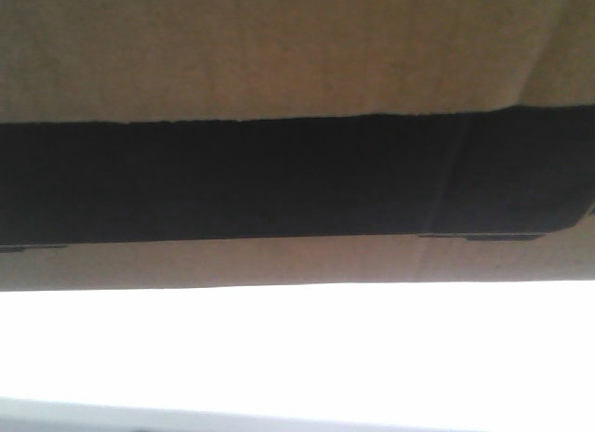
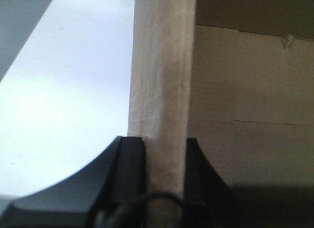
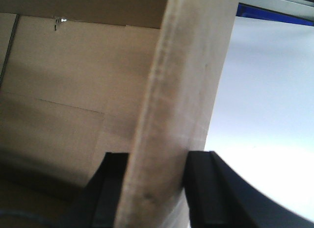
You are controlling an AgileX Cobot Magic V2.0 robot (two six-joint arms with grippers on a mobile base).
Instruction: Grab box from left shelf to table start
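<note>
The left claw (image 2: 164,145) is closed down to the thickness of one upright cardboard wall of the box (image 1: 279,60), with a black finger pressed flat on each face of that wall. The right claw (image 3: 157,158) grips the opposite wall in the same way, its fingers open no wider than the board between them. In each wrist view the clamped wall rises through the middle of the frame as a pale brown, slightly scuffed edge. The box is a large brown cardboard carton, and the front view shows a broad black printed band running across its side (the picture is too close and blurred to read any lettering). It sits over the white tabletop (image 1: 297,358), which shows bright below its lower edge in the front view and outside the gripped wall in both wrist views. Whether the base actually rests on the surface cannot be told. The box is open on the side the claws reach into, and the inside that shows is plain cardboard panels with straight seams and a small pale scrap (image 3: 59,21) near one corner. A thin blue strip (image 3: 260,12) lies beyond the far edge of the tabletop, too little of it showing to identify.
</note>
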